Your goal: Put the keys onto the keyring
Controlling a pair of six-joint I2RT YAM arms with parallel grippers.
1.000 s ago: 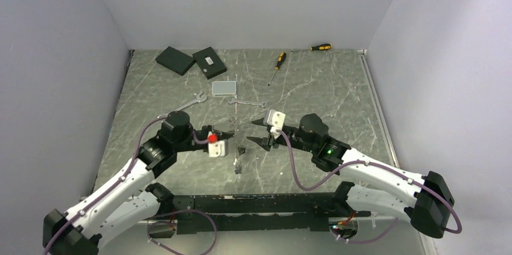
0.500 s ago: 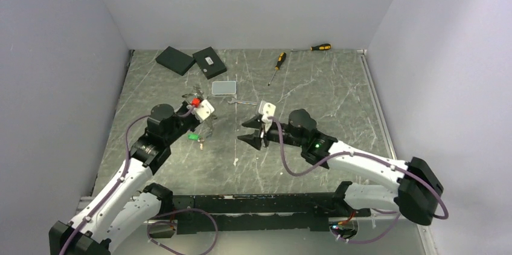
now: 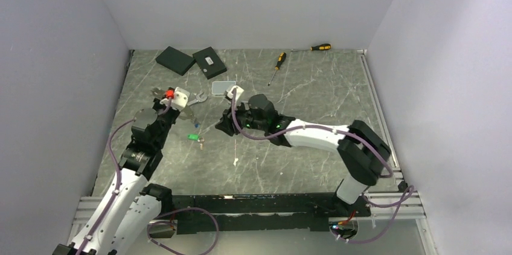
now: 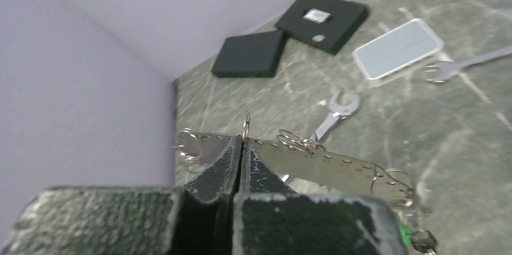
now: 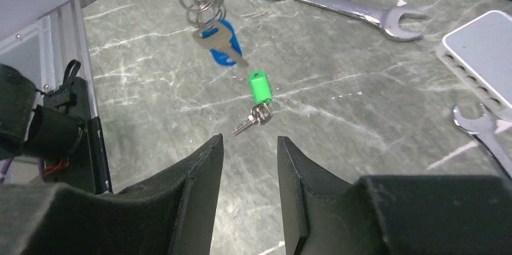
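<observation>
- The left gripper [image 4: 243, 144] is closed tight, its tips pinching a thin wire keyring [image 4: 246, 123] that stands up between them.
- Just behind the tips runs a perforated metal strip [image 4: 326, 161] carrying several small rings; how it joins the keyring I cannot tell.
- The right gripper [image 5: 249, 140] has its fingers parted by a moderate gap, holds nothing and hangs low over the table [image 3: 314, 104].
- A blue-tag key [image 5: 222, 40] dangles from a bunch of small rings [image 5: 202, 2], off the table, at the top of the right wrist view.
- A green-tag key [image 5: 260, 87] lies flat on the table just ahead of the right fingers, apart from the blue one and touched by neither gripper.
- From above, the green-tag key lies between the two arms.
- A wrench [image 5: 338, 6] lies beyond the keys, and a second wrench [image 5: 483, 129] lies just beside a pale box [image 5: 483, 55].
- Two black boxes [image 4: 290, 34] sit near the far wall.
</observation>
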